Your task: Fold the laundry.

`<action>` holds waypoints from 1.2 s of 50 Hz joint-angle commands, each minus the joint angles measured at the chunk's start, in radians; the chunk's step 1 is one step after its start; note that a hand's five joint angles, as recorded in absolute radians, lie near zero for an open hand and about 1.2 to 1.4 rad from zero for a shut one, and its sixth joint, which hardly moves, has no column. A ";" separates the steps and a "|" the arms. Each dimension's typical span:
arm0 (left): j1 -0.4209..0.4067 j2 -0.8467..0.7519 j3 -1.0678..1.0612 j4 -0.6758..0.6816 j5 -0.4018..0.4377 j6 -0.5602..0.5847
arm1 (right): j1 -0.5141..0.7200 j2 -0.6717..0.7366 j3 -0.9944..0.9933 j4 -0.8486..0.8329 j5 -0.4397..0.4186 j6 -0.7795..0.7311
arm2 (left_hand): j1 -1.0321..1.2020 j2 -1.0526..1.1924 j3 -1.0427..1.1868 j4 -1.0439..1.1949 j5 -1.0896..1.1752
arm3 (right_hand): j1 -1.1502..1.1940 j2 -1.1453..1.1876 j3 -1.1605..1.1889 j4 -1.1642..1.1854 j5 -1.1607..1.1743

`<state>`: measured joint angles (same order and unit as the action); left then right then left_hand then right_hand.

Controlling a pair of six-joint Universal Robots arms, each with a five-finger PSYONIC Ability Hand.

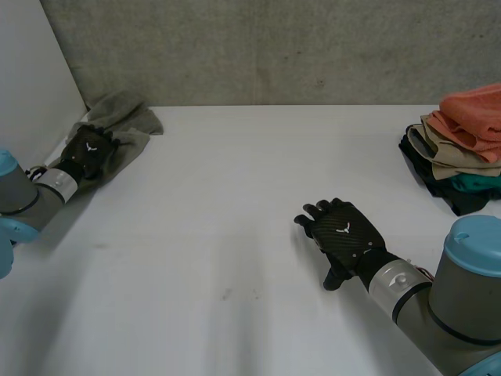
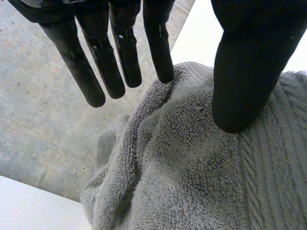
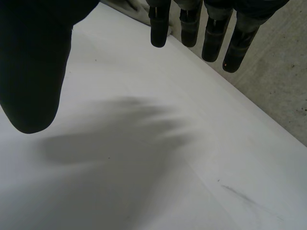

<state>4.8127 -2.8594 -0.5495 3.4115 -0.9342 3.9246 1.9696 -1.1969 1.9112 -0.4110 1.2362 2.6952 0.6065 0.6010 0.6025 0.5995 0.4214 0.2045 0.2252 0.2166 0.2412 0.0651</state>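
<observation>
A crumpled grey towel [image 1: 129, 116] lies in the table's far left corner, against the wall. My left hand [image 1: 88, 153] rests on the towel's near part. In the left wrist view the fingers [image 2: 120, 52] reach out straight over the towel [image 2: 192, 167], and the thumb [image 2: 244, 72] touches its pile; nothing is pinched. My right hand [image 1: 344, 231] hovers palm down over the bare table, right of the middle. Its fingers [image 3: 211, 33] and thumb [image 3: 33, 62] are spread and hold nothing.
A stack of folded laundry [image 1: 462, 145] in orange, tan and dark green sits at the table's far right edge. A white side wall [image 1: 31, 63] stands at the left, and a concrete wall [image 1: 274, 47] runs behind the white table [image 1: 235, 204].
</observation>
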 commanded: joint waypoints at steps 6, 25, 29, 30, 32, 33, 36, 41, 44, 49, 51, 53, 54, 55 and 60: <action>0.009 -0.005 -0.009 -0.001 0.000 0.010 | 0.002 0.000 0.000 0.000 0.000 0.000 | 0.188 0.194 0.192 0.195 0.199 | -0.030 -0.051 -0.042 -0.067 -0.065; 0.016 0.055 -0.088 0.021 -0.003 0.140 | 0.000 0.000 0.002 0.001 -0.001 0.000 | 0.790 0.795 0.794 0.797 0.800 | -0.030 -0.051 -0.042 -0.067 -0.065; 0.016 0.152 -0.180 0.057 -0.001 0.142 | 0.000 0.000 0.002 0.001 -0.001 0.000 | 0.790 0.795 0.794 0.797 0.800 | -0.030 -0.051 -0.042 -0.067 -0.065; 0.015 0.173 -0.203 0.060 -0.003 0.142 | 0.000 0.000 0.003 0.001 -0.001 0.000 | 0.790 0.795 0.794 0.797 0.800 | -0.030 -0.051 -0.042 -0.067 -0.065; 0.009 0.218 -0.254 0.061 -0.006 0.137 | 0.000 0.000 0.003 0.001 -0.001 0.000 | 0.790 0.795 0.794 0.797 0.800 | -0.030 -0.051 -0.042 -0.067 -0.065; 0.001 0.263 -0.311 0.061 -0.006 0.130 | 0.000 0.000 0.003 0.001 -0.001 0.000 | 0.790 0.795 0.794 0.797 0.800 | -0.030 -0.051 -0.042 -0.067 -0.065; -0.020 0.362 -0.432 0.063 -0.005 0.099 | -0.003 -0.001 0.003 0.001 0.000 0.000 | 0.790 0.795 0.794 0.797 0.800 | -0.030 -0.051 -0.042 -0.067 -0.065; -0.103 0.498 -0.595 0.057 -0.006 -0.004 | -0.014 -0.003 -0.004 0.001 0.000 0.002 | 0.790 0.795 0.794 0.797 0.800 | -0.030 -0.051 -0.042 -0.067 -0.065; -0.190 0.589 -0.702 0.058 -0.006 -0.098 | -0.034 -0.006 -0.011 0.001 0.008 0.003 | 0.790 0.795 0.794 0.797 0.800 | -0.030 -0.051 -0.042 -0.067 -0.065; -0.364 0.689 -0.806 0.066 -0.020 -0.260 | -0.073 -0.033 -0.027 0.005 0.028 0.015 | 0.790 0.795 0.794 0.797 0.800 | -0.030 -0.051 -0.042 -0.067 -0.065; -0.442 0.696 -0.814 0.069 -0.040 -0.313 | -0.100 -0.062 -0.040 0.006 0.054 0.018 | 0.790 0.795 0.794 0.797 0.800 | -0.030 -0.051 -0.042 -0.067 -0.065; -0.543 0.698 -0.799 0.078 -0.096 -0.381 | -0.119 -0.078 -0.049 0.008 0.077 0.021 | 0.790 0.795 0.794 0.797 0.800 | -0.030 -0.051 -0.042 -0.067 -0.065; -0.569 0.698 -0.791 0.081 -0.119 -0.401 | -0.139 -0.084 -0.060 0.009 0.100 0.031 | 0.790 0.795 0.794 0.797 0.800 | -0.030 -0.051 -0.042 -0.067 -0.065; -0.600 0.700 -0.778 0.087 -0.145 -0.424 | -0.150 -0.085 -0.067 0.011 0.109 0.038 | 0.790 0.795 0.794 0.797 0.800 | -0.030 -0.051 -0.042 -0.067 -0.065; -0.790 0.617 -0.617 0.132 -0.337 -0.568 | -0.210 -0.087 -0.098 0.014 0.155 0.093 | 0.790 0.795 0.794 0.797 0.800 | -0.030 -0.051 -0.042 -0.067 -0.065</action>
<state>4.2068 -2.1611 -1.3174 3.5033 -1.0914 3.4910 1.8250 -1.2757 1.8472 -0.4016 1.3360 2.7361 1.1234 1.1965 1.1921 1.2019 0.9836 0.2045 0.2252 0.2166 0.2412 0.0652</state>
